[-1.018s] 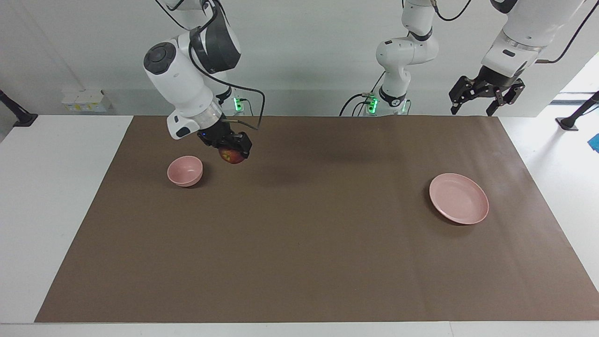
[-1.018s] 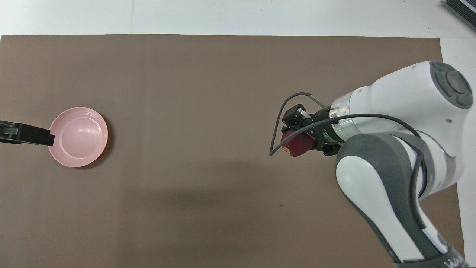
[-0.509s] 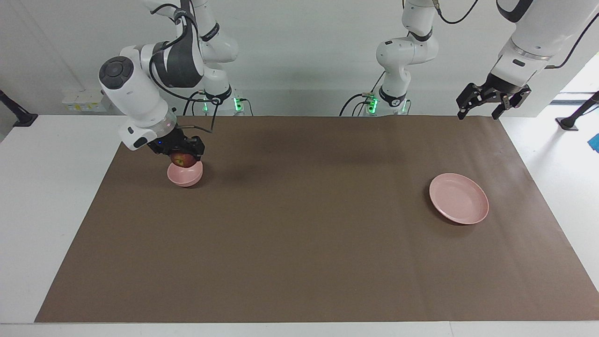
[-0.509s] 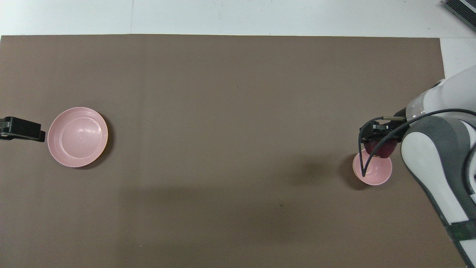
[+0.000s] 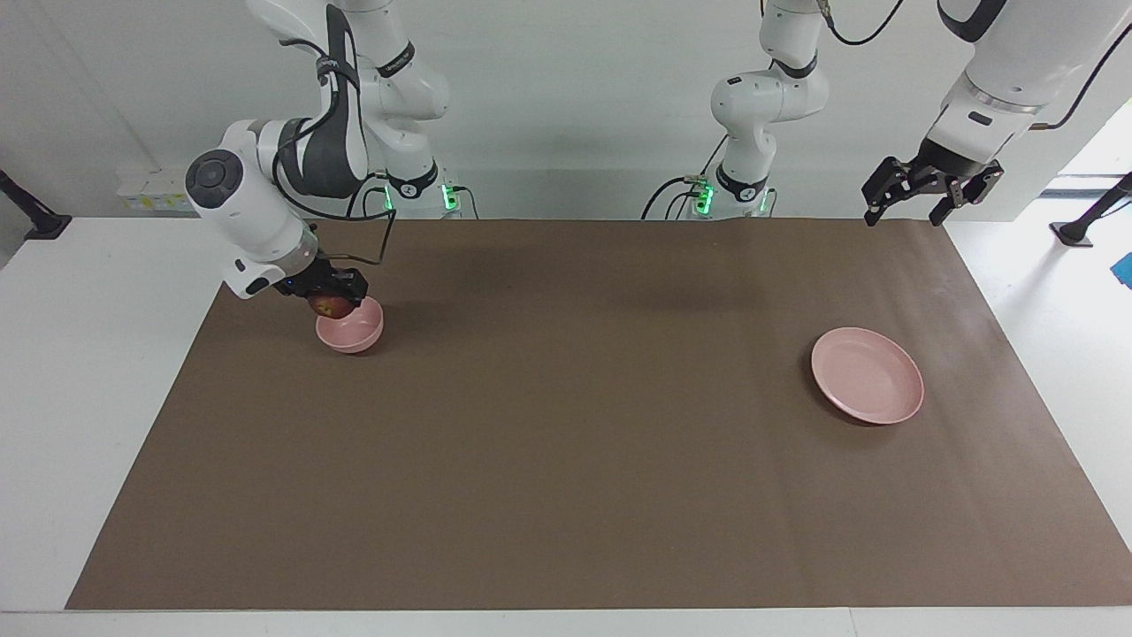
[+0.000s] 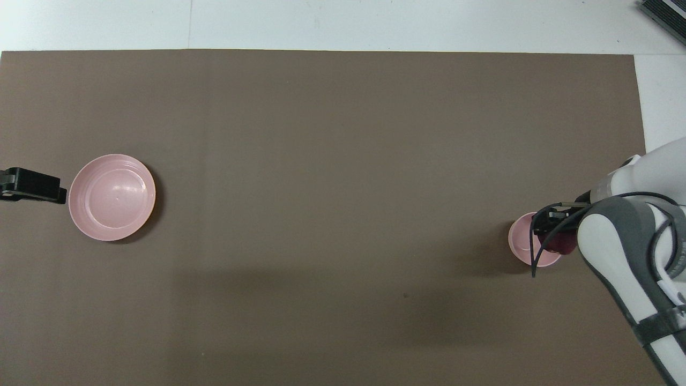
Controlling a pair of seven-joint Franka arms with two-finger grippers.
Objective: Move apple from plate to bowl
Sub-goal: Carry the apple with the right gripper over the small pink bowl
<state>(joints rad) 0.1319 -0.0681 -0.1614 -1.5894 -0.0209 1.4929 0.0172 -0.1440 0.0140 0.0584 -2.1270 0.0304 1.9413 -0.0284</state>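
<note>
My right gripper [image 5: 331, 299] [image 6: 557, 236] is shut on the dark red apple [image 5: 329, 306] [image 6: 560, 242], holding it just above the rim of the small deep pink bowl [image 5: 354, 331] [image 6: 522, 242], over the bowl's side toward the right arm's end of the table. The wide shallow pink plate [image 5: 868, 375] [image 6: 112, 197] lies bare toward the left arm's end. My left gripper [image 5: 925, 191] [image 6: 32, 185] hangs open, raised high by that end of the mat, and waits.
A brown mat [image 5: 584, 442] [image 6: 321, 161] covers most of the white table [image 5: 106, 354]. The arms' bases and cables stand along the robots' edge.
My right arm has carried the apple toward the right arm's end of the table and lowered it to just over the bowl. The left gripper has barely moved.
</note>
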